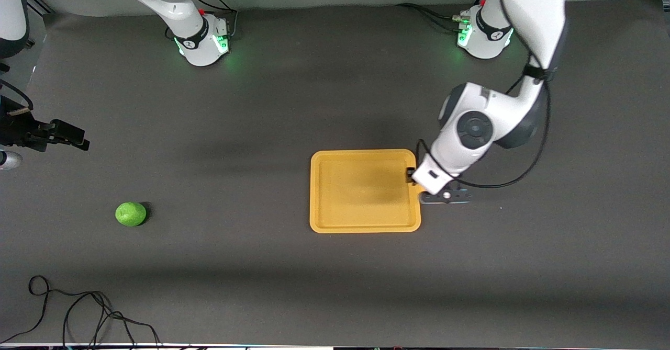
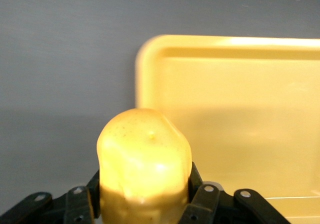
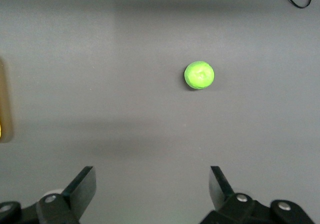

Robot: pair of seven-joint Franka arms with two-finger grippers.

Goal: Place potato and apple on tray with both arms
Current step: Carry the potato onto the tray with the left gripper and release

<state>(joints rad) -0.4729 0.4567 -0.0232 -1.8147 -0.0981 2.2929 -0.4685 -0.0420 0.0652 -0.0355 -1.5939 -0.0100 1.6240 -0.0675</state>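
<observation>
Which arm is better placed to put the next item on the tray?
The left. Its pincer is shut on the potato at the tray edge. The right pincer is open and empty, with the apple on the table.

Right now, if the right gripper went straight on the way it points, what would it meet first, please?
Probably the bare table: the open right gripper points down at it, short of the apple.

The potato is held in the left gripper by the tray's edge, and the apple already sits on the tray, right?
Not quite. The front view shows the apple lying on the bare table toward the right arm's end, well away from the tray. The left gripper does hold the potato.
</observation>
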